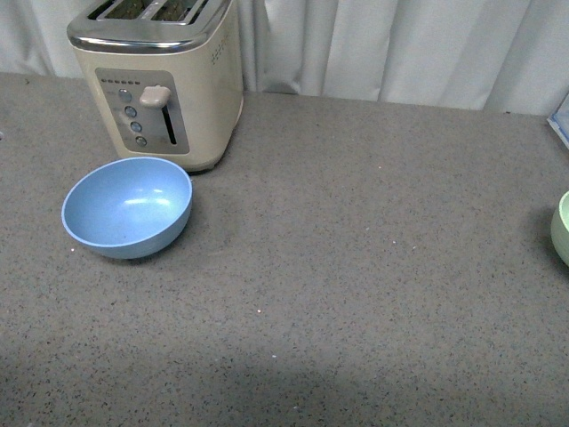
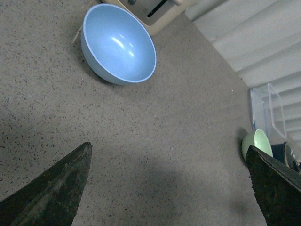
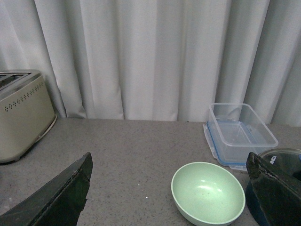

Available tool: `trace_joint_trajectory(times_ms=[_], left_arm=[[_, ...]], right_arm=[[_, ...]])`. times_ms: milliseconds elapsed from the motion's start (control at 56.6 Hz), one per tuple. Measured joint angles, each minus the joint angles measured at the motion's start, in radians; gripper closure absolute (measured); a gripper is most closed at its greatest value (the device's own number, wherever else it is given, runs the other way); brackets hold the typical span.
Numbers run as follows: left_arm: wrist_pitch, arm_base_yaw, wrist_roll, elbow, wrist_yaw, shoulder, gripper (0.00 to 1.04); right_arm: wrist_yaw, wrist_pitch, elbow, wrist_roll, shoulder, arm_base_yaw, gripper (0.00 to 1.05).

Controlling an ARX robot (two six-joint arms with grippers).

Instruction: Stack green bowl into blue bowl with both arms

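The blue bowl (image 1: 127, 206) stands empty on the grey counter just in front of the toaster, at the left of the front view; the left wrist view shows the blue bowl (image 2: 118, 44) too. Only a sliver of the green bowl (image 1: 561, 228) shows at the right edge of the front view. It stands upright and empty, and it also shows in both wrist views as the green bowl (image 3: 208, 192) and, far off, the green bowl (image 2: 257, 142). My left gripper (image 2: 168, 186) is open over bare counter, well short of the blue bowl. My right gripper (image 3: 169, 190) is open, still well short of the green bowl and holding nothing.
A cream toaster (image 1: 160, 80) stands at the back left, against a pale curtain (image 3: 141, 56). Behind the green bowl sits a clear plastic container with a blue rim (image 3: 239, 133), with a dark round container (image 3: 287, 162) beside it.
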Motion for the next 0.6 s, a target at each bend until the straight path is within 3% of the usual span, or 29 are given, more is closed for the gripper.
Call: trace_joint_trajectory(times_ms=[336, 601], left_arm=[[0.329, -0.3, -0.092, 0.014, -0.207, 0.481, 0.06], [0.48, -0.36, -0.12, 0.058, -0.268, 0.746, 0.06]], right_arm=[[0.0, 0.0, 0.0, 0.0, 0.0, 0.0, 0.09], [-0.001, 0.0, 0.0, 0.0, 0.0, 0.0, 0.09]])
